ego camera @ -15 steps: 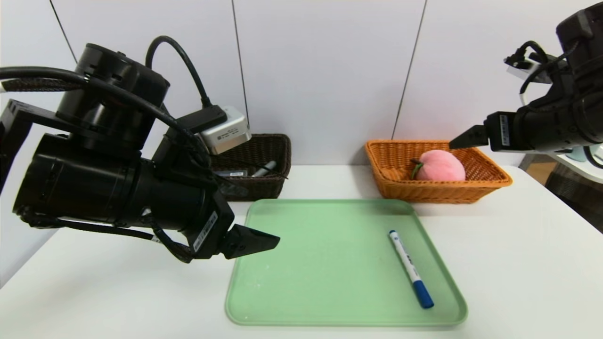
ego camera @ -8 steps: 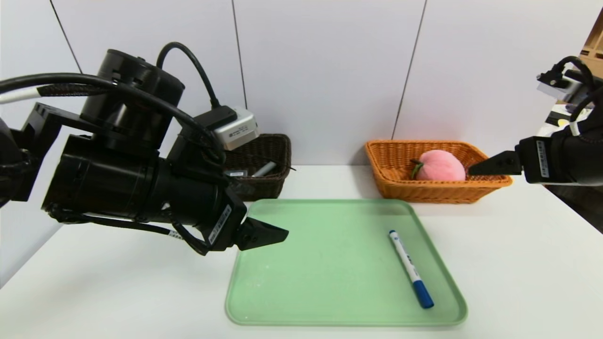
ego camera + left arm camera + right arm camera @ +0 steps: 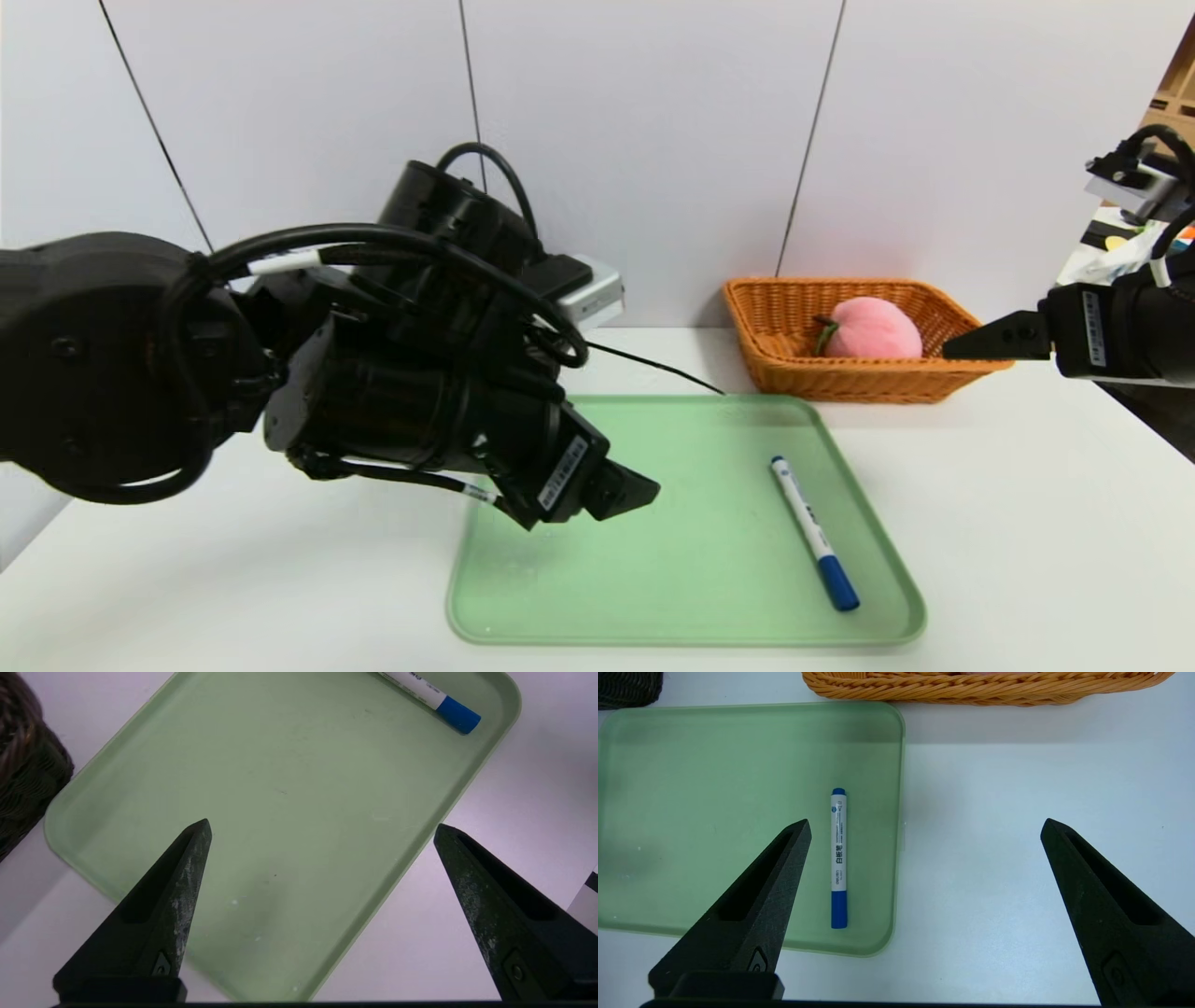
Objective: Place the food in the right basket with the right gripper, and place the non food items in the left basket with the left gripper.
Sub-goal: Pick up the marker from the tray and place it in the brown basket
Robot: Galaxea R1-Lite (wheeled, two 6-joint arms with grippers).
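Marker, white-barrelled with a blue cap point(image 3: 814, 534), seen lying on the right-hand part of the green tray point(image 3: 691, 597), its capped end toward the near edge; not gripped by either arm. Tray set flat on the white counter point(image 3: 1046, 523). Left pincer point(image 3: 322, 823) held above the tray, left of the marker and apart from it; fingers spread wide, nothing held between them. Right pincer point(image 3: 927, 821) also wide open and unloaded, held in the air on the right side, near the right end of the orange-tan wicker basket point(image 3: 868, 385). That basket is not touched. Pink plush peach point(image 3: 875, 329) contained in the same basket, behind the tray's right side; green leaf and brown stem turned to the left. Dark brown wicker basket point(image 3: 28, 779) only partly seen in the wrist views, beside a tray corner; contents not visible, being hidden by the left arm in the head view.
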